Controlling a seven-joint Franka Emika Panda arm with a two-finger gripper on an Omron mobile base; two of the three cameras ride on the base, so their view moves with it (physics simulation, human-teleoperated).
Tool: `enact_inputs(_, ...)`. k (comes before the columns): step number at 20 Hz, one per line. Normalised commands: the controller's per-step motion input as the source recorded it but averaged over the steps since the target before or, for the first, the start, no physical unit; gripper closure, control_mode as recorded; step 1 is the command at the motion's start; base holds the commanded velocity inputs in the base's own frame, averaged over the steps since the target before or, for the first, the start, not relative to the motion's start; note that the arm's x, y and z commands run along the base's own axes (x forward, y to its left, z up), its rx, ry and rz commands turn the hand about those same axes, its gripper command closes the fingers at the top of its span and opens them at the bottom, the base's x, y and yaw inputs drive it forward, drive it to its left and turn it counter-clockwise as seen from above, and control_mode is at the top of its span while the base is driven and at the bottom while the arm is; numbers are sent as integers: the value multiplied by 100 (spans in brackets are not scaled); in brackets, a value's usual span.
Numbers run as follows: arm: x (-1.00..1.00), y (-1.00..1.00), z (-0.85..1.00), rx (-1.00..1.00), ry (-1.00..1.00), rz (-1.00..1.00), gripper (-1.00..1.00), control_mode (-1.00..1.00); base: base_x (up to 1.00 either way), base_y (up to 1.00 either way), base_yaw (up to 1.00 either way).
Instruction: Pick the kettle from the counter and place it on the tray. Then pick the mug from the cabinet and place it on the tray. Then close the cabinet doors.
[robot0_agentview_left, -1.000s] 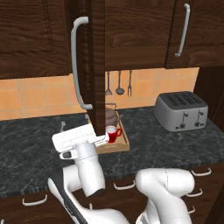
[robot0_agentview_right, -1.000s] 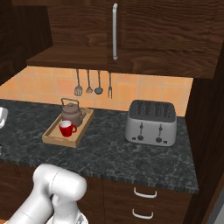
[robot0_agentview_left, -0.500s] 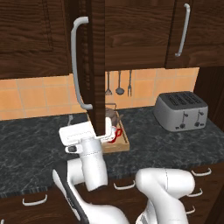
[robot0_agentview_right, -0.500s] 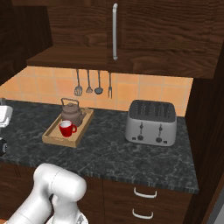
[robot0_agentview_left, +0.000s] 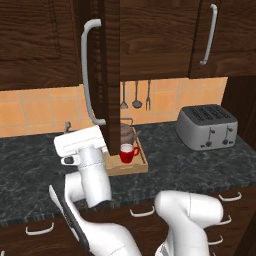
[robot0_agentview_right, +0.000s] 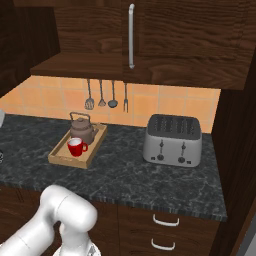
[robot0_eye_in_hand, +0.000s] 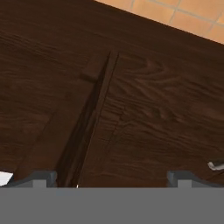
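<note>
Hand (robot0_eye_in_hand: 111, 177) was spread wide, empty, pointing at dark cabinet wood where two panels meet. Kettle (robot0_agentview_right: 82, 129) and mug (robot0_agentview_right: 76, 147) already sat on the tray (robot0_agentview_right: 60, 159), near the surface's middle. Only the door (robot0_agentview_left: 111, 75) remained, swung out edge-on, standing tall just right of the hand.

A rendered home kitchen: a dark marbled stone counter (robot0_agentview_right: 150, 180) runs beneath dark brown wooden wall cabinets (robot0_agentview_right: 190, 35) with long silver bar handles (robot0_agentview_left: 87, 75), against an orange tiled backsplash (robot0_agentview_right: 165, 102). A silver four-slot toaster (robot0_agentview_right: 172, 140) stands on the worktop, cooking utensils (robot0_agentview_right: 106, 95) hang on the wall, and a wooden tray (robot0_agentview_right: 62, 157) carries a kettle (robot0_agentview_right: 81, 128) and a red mug (robot0_agentview_right: 76, 147).
</note>
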Motion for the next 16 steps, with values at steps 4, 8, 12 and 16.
enact_inputs(4,-39,35,65,0,0,-22,-100,-100,0,0,0)
enact_inputs(8,-31,5,80,0,1,-24,-100,-100,0,0,0)
enact_inputs(12,-20,0,92,0,1,-23,-100,-100,0,0,0)
enact_inputs(16,-8,-14,100,5,15,-14,-100,-100,0,0,0)
